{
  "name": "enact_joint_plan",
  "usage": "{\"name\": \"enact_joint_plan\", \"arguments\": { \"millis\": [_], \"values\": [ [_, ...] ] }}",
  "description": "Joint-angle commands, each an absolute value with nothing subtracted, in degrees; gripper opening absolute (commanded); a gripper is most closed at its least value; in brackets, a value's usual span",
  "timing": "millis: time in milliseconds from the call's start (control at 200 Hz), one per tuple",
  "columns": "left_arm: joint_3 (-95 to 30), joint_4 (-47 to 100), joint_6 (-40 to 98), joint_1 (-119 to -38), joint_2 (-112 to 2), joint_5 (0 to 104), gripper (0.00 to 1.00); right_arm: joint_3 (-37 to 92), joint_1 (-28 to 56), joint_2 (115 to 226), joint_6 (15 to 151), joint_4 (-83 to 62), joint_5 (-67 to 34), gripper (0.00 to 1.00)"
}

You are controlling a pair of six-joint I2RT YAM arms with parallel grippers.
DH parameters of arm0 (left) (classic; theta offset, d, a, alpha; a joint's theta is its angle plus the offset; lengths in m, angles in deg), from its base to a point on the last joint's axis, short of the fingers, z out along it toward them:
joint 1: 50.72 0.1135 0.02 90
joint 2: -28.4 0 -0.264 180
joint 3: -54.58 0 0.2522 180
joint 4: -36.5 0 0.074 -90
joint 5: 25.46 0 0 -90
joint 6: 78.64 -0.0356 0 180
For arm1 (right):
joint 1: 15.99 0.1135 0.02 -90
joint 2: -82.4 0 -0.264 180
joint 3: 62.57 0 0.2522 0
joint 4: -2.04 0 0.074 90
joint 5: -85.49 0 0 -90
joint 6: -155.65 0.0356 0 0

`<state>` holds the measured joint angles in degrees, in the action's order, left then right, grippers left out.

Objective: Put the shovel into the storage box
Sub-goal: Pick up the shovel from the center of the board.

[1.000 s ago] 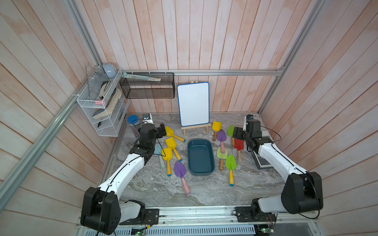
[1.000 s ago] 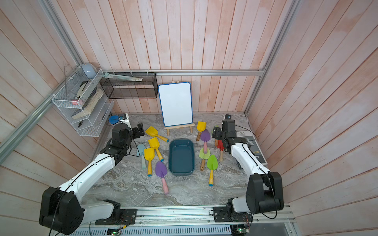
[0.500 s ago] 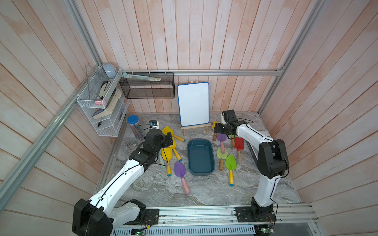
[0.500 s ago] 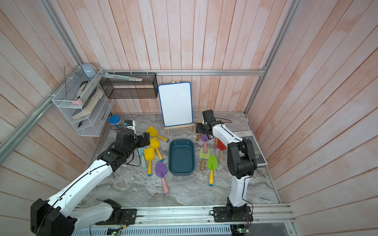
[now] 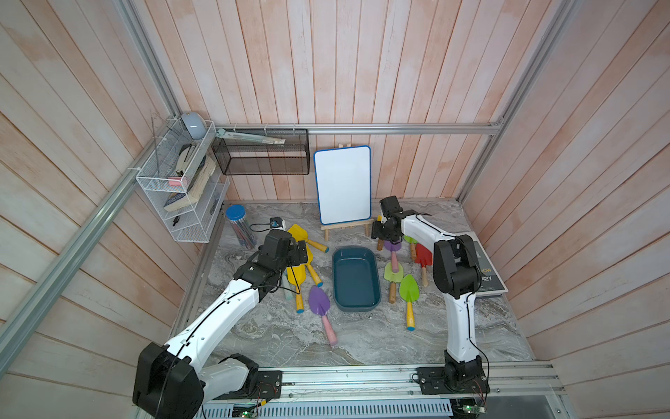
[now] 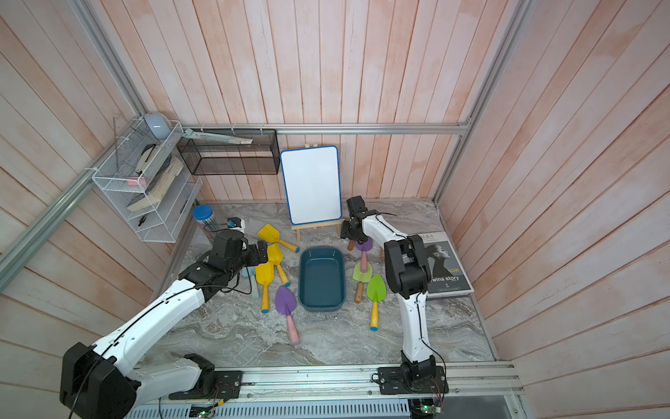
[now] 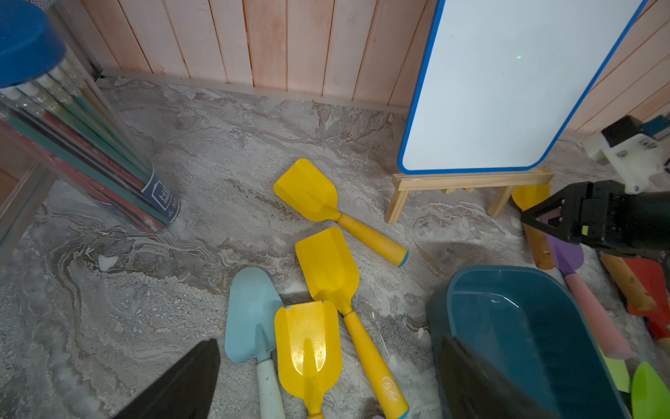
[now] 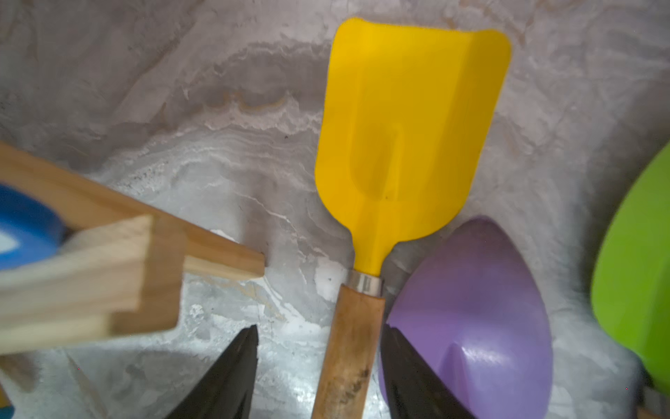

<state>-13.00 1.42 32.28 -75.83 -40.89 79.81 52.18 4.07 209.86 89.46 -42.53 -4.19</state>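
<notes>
The storage box (image 5: 355,279) (image 6: 321,279), a dark teal tub, lies empty mid-table. Behind it, a yellow shovel (image 8: 406,138) with a wooden handle (image 8: 348,348) lies by the easel foot. My right gripper (image 8: 321,337) (image 5: 384,232) straddles that handle. One finger (image 8: 406,362) sits against the handle; the other stands apart, so the jaws are open. A purple shovel (image 8: 471,308) lies beside the handle. My left gripper (image 7: 328,344) (image 5: 301,254) hangs wide open over several yellow shovels (image 7: 308,355) left of the box, holding nothing.
A whiteboard on a wooden easel (image 5: 342,185) stands close behind the right gripper. Green (image 5: 409,290), red (image 5: 423,255), purple (image 5: 319,303) and light blue (image 7: 250,312) shovels lie around the box. A pencil jar (image 5: 239,225) and a magazine (image 6: 442,265) flank the table.
My right arm swung in from the right to the yellow shovel by the easel, and its jaws narrowed around the handle. My left arm shifted over the yellow shovels beside the box.
</notes>
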Motion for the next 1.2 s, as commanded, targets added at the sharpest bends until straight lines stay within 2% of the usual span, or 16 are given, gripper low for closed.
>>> {"name": "enact_joint_plan", "arguments": {
  "millis": [0, 265, 540, 590, 850, 1040, 1120, 1195],
  "values": [
    [-13.51, 0.50, 31.27, -76.04, -41.46, 79.01, 1.00, 54.06, 4.49, 210.99, 90.91, -45.92, -0.96, 0.59],
    [-12.98, 0.75, 31.21, -76.03, -41.95, 77.81, 1.00, 51.07, 4.62, 209.76, 91.81, -45.96, 1.37, 0.57],
    [-12.61, 0.85, 31.50, -76.03, -43.09, 77.29, 0.99, 48.85, 4.65, 209.47, 93.07, -43.57, 0.15, 0.48],
    [-12.62, 0.85, 31.48, -76.01, -43.10, 77.28, 1.00, 48.82, 4.59, 209.36, 93.24, -43.61, 0.07, 0.43],
    [-12.53, 0.76, 31.32, -75.97, -43.06, 77.37, 1.00, 48.26, 4.68, 209.18, 93.90, -43.28, 0.22, 0.31],
    [-12.44, 0.59, 31.27, -76.04, -42.98, 77.29, 1.00, 48.02, 4.68, 209.12, 94.03, -43.20, 0.50, 0.12],
    [-12.40, 1.02, 31.01, -76.02, -42.94, 76.75, 1.00, 47.97, 4.67, 208.68, 94.12, -43.27, 0.58, 0.00],
    [-12.22, 1.53, 30.72, -76.04, -42.80, 75.81, 1.00, 48.07, 4.70, 208.19, 94.12, -43.36, 0.92, 0.00]
  ]
}}
